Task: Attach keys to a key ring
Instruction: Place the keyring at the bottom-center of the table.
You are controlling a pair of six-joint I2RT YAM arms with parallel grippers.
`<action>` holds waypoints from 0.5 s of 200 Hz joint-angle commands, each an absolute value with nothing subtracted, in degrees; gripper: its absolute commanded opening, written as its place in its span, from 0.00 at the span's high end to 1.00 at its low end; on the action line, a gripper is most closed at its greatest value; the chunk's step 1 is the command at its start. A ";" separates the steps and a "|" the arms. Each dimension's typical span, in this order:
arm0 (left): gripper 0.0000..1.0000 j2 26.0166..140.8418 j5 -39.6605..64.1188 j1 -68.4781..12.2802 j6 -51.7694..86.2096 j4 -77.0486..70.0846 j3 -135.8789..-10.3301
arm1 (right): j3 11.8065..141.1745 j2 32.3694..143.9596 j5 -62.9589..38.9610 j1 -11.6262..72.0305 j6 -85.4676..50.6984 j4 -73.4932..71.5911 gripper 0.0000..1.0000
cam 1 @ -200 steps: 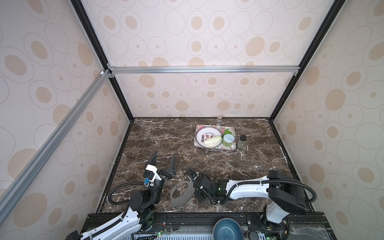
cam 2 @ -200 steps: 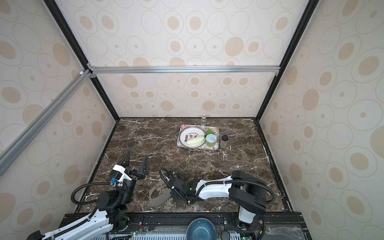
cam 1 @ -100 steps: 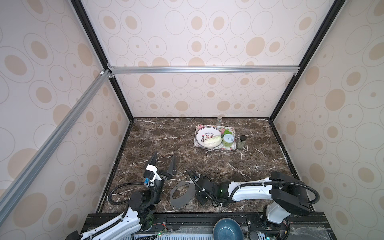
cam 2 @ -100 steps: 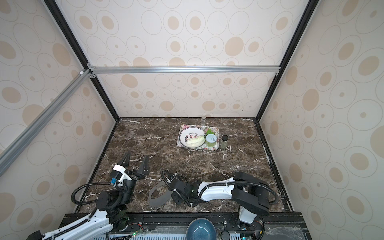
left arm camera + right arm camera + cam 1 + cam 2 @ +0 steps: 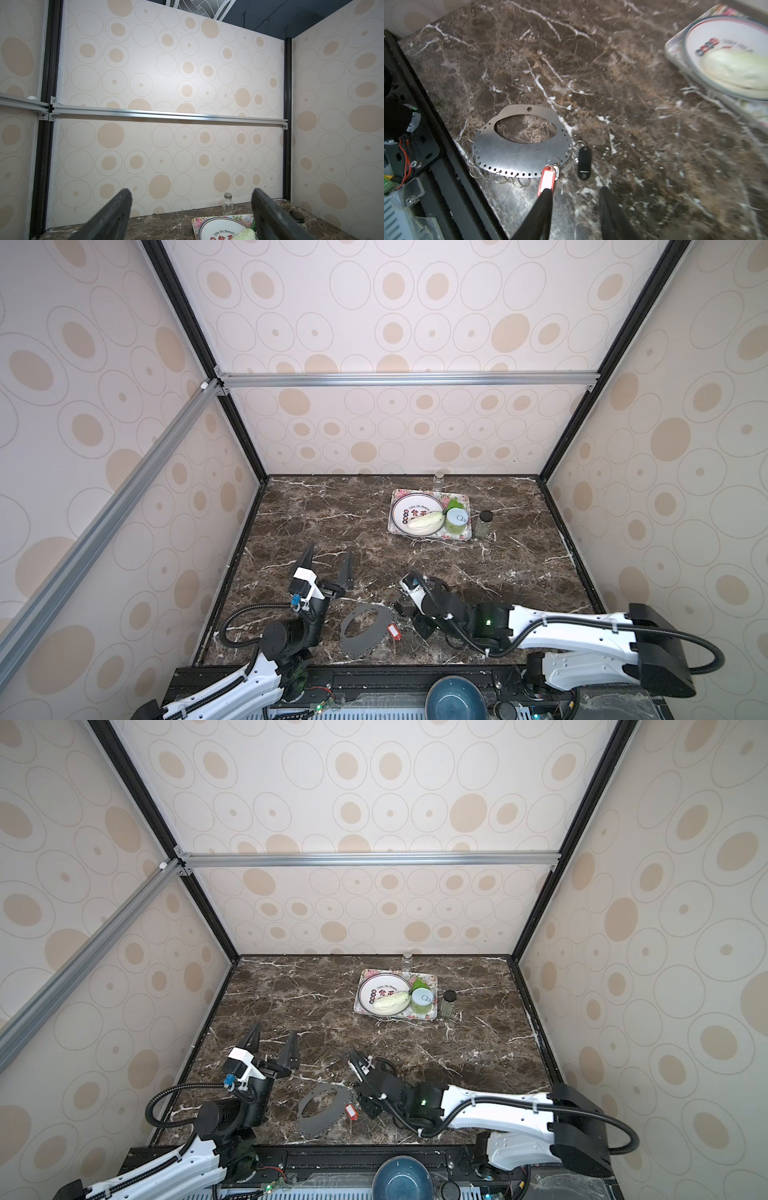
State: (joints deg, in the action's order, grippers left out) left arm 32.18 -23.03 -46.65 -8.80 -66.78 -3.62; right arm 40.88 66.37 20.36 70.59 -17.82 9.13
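The left arm was seen folded at the front, with the wrist raised. The left end effector was pointed up and toward the rear, its fingers spread wide and empty. The right arm was stretched low across the front. The right end effector was angled downward, its jaws parted, with nothing clamped between them.

key ring 1 | red tag 1 | black fob 1 | tray 1

Metal key ring (scuffed, dull)
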 commanded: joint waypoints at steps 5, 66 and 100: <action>0.10 33.31 -24.61 -45.97 -9.57 -65.82 -6.04 | 37.28 56.31 30.26 66.77 -13.02 15.27 0.59; 0.00 38.86 -24.69 -43.85 -8.71 -59.35 -11.03 | 22.96 27.88 38.49 49.23 -4.19 11.22 0.43; 0.00 46.52 -23.35 -36.52 -1.23 -57.04 -13.61 | 16.04 21.14 38.03 39.16 -0.72 6.23 0.39</action>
